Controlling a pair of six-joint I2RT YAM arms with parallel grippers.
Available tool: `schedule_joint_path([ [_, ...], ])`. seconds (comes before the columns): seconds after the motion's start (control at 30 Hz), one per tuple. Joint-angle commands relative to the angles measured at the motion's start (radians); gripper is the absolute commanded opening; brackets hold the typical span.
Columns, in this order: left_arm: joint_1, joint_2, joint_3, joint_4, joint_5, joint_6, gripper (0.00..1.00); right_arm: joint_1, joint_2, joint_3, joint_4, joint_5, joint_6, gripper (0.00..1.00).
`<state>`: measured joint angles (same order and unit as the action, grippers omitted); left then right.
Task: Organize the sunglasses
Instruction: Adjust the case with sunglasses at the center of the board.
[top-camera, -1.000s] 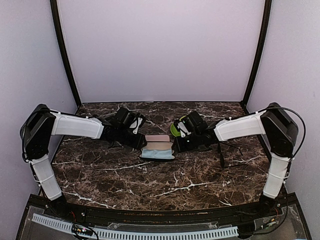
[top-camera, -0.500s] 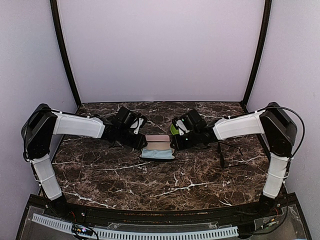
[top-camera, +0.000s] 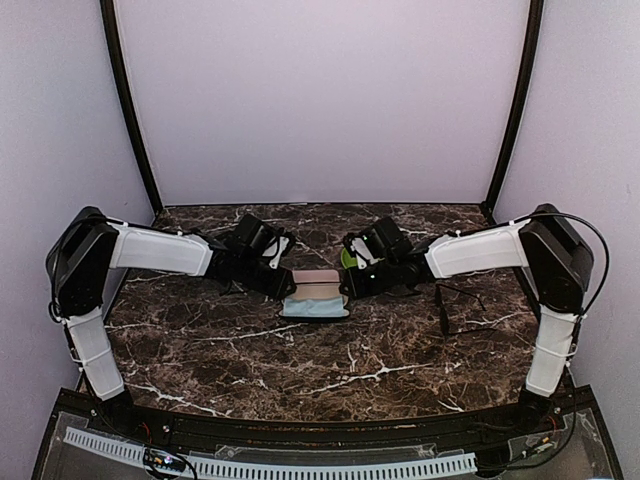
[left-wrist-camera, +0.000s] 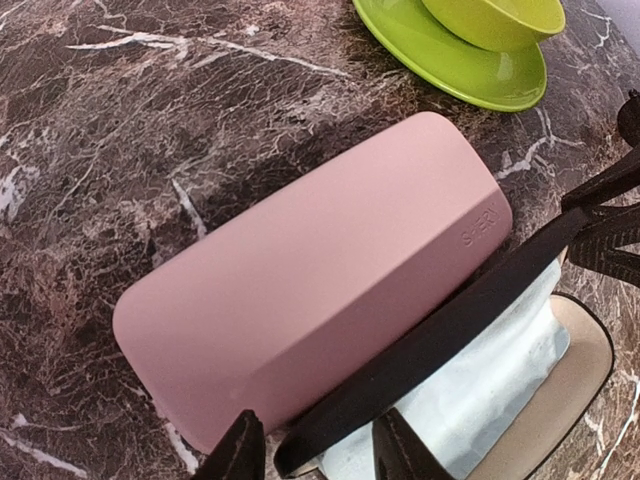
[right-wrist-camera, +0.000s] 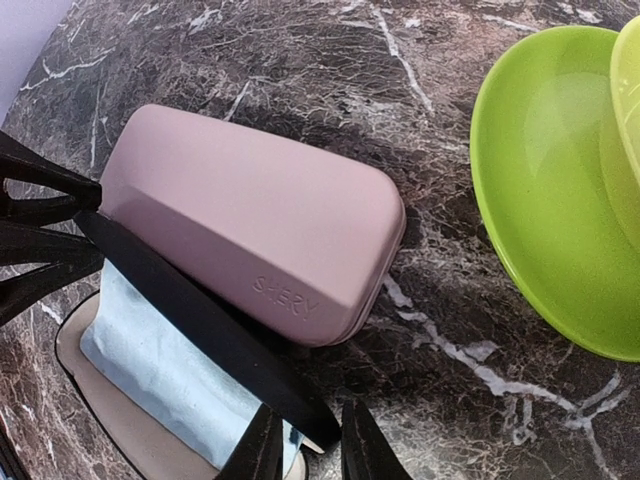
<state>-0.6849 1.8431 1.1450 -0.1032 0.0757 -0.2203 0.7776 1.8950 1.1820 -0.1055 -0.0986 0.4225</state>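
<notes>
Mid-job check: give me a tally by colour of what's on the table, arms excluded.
Pink: 1, the closed case
Green: 2, plate and bowl
Black: 2, wire-frame glasses and an open case
Light blue: 1, cloth
Total: 6

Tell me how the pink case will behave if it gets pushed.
The pink case keeps a crisp boxy shape, so it is probably rigid. Resting flat on the smooth marble tabletop, it should slide, not roll. Its lid is shut, so a high push should not swing it.
</notes>
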Motion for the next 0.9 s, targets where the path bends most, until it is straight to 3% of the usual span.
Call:
schedule_joint_path([
  [0.0, 0.004, -0.003, 0.018, -0.003, 0.022, 0.005, 0.39, -0.005, 0.007, 0.023, 0.036, -0.016, -0.009, 0.22],
  [0.87, 0.005, -0.036, 0.049, -0.008, 0.033, 0.002, 0.39, -0.004, -0.013, 0.010, 0.085, -0.040, 0.014, 0.21],
])
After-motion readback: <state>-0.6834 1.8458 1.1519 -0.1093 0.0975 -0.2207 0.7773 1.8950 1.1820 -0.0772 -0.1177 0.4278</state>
